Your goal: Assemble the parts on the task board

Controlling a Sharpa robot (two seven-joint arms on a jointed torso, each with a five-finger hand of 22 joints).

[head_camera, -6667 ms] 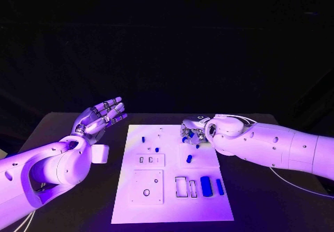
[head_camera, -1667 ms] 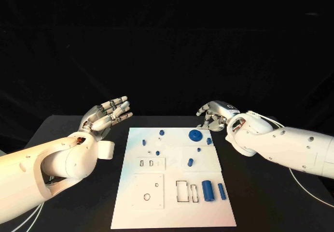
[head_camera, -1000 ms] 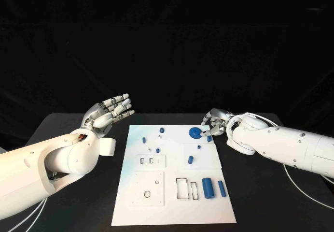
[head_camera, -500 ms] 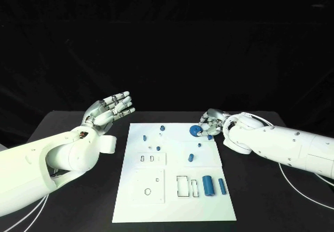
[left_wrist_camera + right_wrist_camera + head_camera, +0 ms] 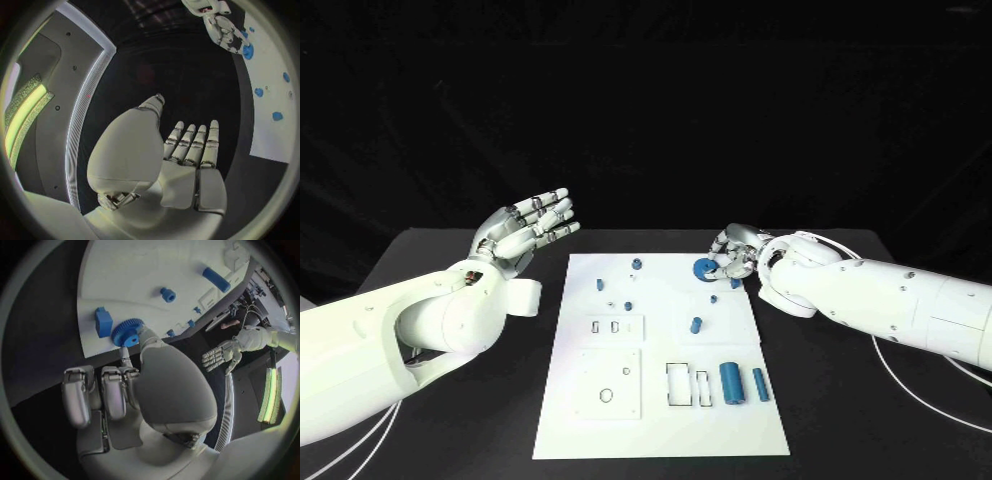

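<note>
While the near end of the white task board [image 5: 661, 420] lies closest to the robot on the black table [image 5: 877, 420], two upright-lying blue bars [image 5: 731, 382] rest there side by side at the right, their long axes running near to far, just beside empty outlined slots. Farther up the middle of the board sits a small blue peg [image 5: 695, 325], with a few smaller blue pieces scattered beyond it toward the left. At the far right corner lies the part that matters now, a blue toothed gear [image 5: 705, 267]. The right hand [image 5: 737, 256] comes in from the right edge and reaches this corner; its fingertips [image 5: 139, 332] pinch the gear, with the remaining fingers curled behind. In the right wrist view the gear looks to sit low against the board, next to a small blue block [image 5: 103, 321], though whether it rests fully on the surface is hard to tell. The left hand [image 5: 527, 228] is raised off the left side of the board, well apart from every part, palm open and fingers straight and held together, holding nothing. The right hand is clearly the nearer one to the gear, so any placing move probably belongs to it
</note>
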